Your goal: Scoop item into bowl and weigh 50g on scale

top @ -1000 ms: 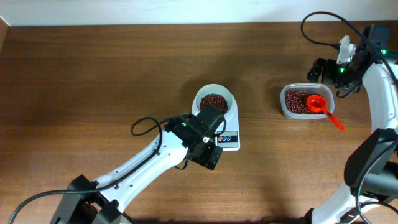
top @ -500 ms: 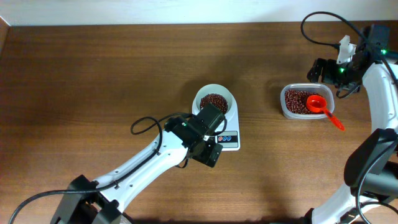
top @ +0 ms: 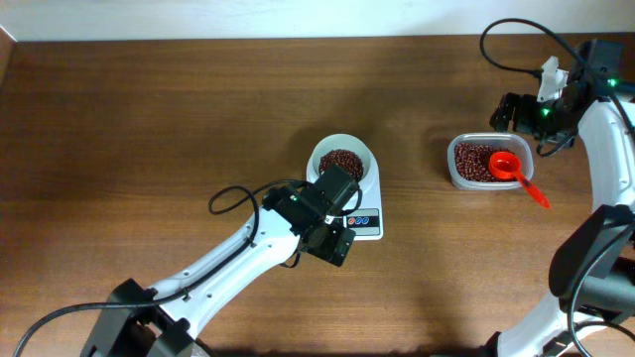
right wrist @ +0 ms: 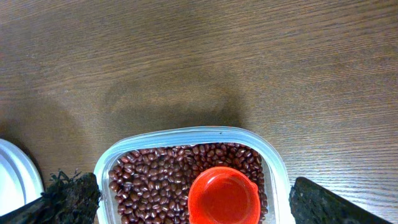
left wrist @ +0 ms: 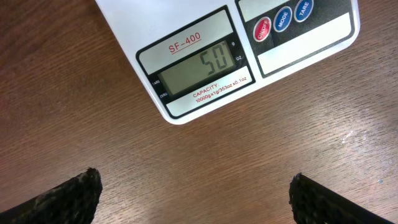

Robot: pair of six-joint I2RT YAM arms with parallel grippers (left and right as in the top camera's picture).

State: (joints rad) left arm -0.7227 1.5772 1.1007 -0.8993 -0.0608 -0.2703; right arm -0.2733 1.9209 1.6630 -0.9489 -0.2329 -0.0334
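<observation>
The white bowl holds a heap of reddish-brown beans and stands on the white scale. In the left wrist view the scale shows a display reading 50. My left gripper is open and empty over bare table just in front of the scale; in the overhead view it sits at the scale's front left. My right gripper is open and empty just behind a clear tub; it also shows in the overhead view.
The clear plastic tub at the right holds more beans and a red scoop, whose handle sticks out over the tub's rim. A black cable loops beside the left arm.
</observation>
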